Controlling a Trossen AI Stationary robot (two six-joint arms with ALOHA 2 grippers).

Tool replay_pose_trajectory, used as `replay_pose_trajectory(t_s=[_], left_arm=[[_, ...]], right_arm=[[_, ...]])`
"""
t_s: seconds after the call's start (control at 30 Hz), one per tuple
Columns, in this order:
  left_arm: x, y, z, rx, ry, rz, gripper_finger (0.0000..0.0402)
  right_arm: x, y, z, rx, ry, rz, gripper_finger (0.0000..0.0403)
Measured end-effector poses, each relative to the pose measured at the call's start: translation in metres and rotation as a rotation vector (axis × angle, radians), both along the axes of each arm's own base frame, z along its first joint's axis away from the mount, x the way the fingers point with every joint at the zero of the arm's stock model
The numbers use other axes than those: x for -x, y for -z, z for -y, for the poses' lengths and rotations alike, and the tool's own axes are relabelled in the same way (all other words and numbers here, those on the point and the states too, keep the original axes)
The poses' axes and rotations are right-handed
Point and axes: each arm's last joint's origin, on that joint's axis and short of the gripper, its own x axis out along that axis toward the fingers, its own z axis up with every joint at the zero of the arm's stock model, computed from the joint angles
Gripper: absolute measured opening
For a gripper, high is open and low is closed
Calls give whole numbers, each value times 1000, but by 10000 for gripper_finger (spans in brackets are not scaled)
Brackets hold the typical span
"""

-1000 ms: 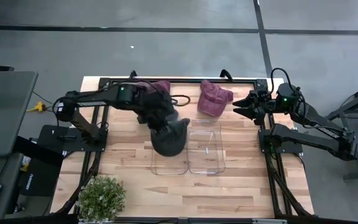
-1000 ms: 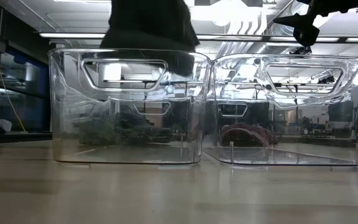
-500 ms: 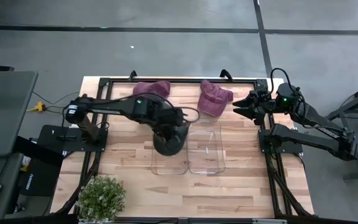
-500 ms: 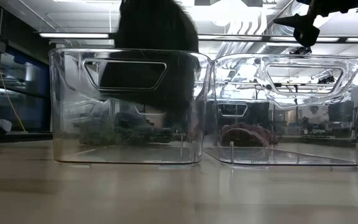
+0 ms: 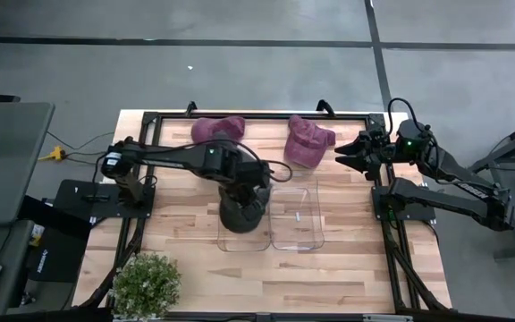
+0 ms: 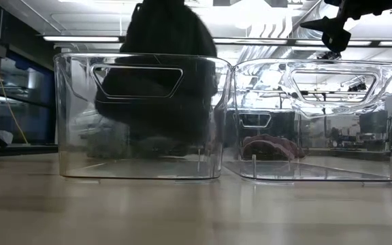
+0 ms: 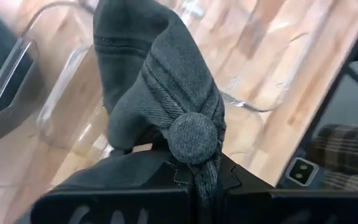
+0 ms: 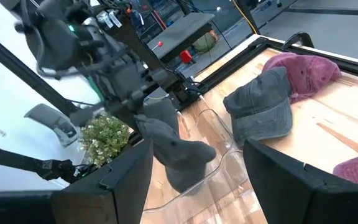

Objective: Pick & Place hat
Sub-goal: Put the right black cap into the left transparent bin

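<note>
Your left gripper [image 7: 194,180] is clenched on the dark hat [image 5: 243,207], hanging inside the left clear bin [image 6: 67,116]. Lower it fully before releasing. Right gripper [image 5: 345,155] idles part open, far right.

A robotics lab or workshop: a wooden table [image 5: 186,241] in a black metal frame [image 5: 257,115] stands on a bare grey concrete floor [image 5: 240,72], with long ceiling strip lights [image 6: 87,38] overhead and cluttered workbenches [image 6: 332,139] in the room behind.
</note>
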Motion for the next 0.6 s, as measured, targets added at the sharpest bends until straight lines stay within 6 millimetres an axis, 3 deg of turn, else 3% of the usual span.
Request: replay_pose_trajectory(t_s=[0.4,0.6], left_arm=[[-14,16,4,90,60,-15,0],[-18,33,6,126,83,-48,0]], right_arm=[[0,0,0,5,-1,-4,245],[0,1,0,4,-1,-9,245]])
